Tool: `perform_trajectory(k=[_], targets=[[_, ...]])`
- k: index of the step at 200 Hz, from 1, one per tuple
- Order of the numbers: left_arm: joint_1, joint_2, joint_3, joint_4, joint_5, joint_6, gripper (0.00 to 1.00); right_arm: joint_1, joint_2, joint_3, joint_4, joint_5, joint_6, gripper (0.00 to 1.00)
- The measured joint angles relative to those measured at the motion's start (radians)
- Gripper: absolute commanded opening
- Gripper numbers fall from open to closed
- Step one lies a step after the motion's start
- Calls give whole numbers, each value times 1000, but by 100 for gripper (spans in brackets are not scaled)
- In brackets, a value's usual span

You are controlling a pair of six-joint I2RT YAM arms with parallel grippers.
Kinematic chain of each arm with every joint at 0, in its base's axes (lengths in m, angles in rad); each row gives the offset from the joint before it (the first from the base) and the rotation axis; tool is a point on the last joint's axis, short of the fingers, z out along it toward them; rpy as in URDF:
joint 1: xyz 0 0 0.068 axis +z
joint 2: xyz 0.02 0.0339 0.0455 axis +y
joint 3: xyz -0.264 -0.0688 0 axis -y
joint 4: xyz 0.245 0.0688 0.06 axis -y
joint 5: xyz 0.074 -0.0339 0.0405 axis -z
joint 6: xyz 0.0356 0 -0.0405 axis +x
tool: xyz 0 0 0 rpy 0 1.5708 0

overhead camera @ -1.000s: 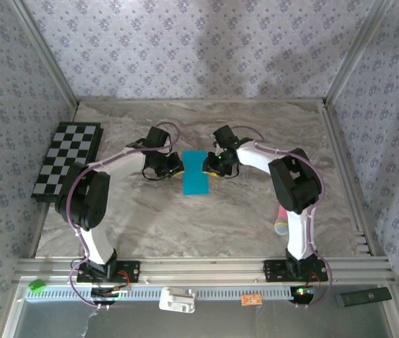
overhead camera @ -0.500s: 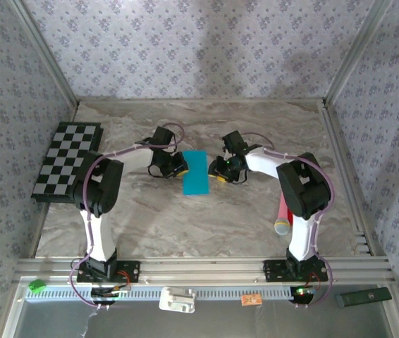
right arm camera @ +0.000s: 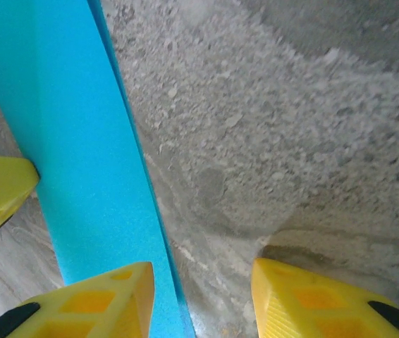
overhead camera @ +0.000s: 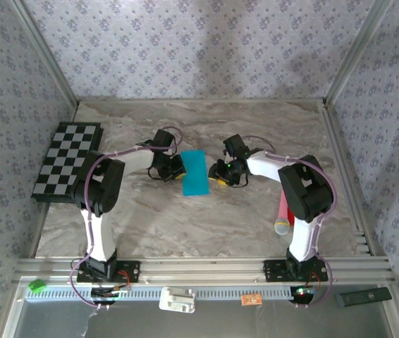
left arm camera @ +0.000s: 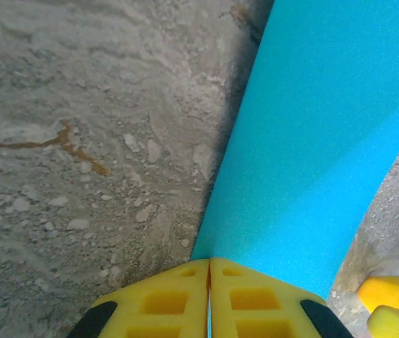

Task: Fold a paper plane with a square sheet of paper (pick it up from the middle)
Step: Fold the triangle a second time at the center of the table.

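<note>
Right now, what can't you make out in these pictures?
Top external: the sheet of paper's left edge, hidden under the left pincer; its creases, too small.
Left wrist: the sheet's far corners, cut off by the frame.
Right wrist: whether the right pincer's finger touches the sheet, hidden beneath that finger.
Top external: the pink stick's far end, behind the right arm.

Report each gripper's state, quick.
Left gripper: closed on the paper edge.
Right gripper: open, astride the paper's other edge, holding nothing.

One teal-blue sheet of paper (overhead camera: 194, 173) lay between two pairs of yellow fingers (left arm camera: 256, 299), one checkered board (overhead camera: 65, 160), one pink-and-red stick (overhead camera: 282, 211), two arms (overhead camera: 101, 189)
</note>
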Motion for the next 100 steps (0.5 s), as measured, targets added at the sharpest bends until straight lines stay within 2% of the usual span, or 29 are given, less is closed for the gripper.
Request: perform_trajectory(k=[100], targets=[[-7, -4, -5, 8, -17, -47, 8, 39, -19, -29, -21, -55, 4, 37]])
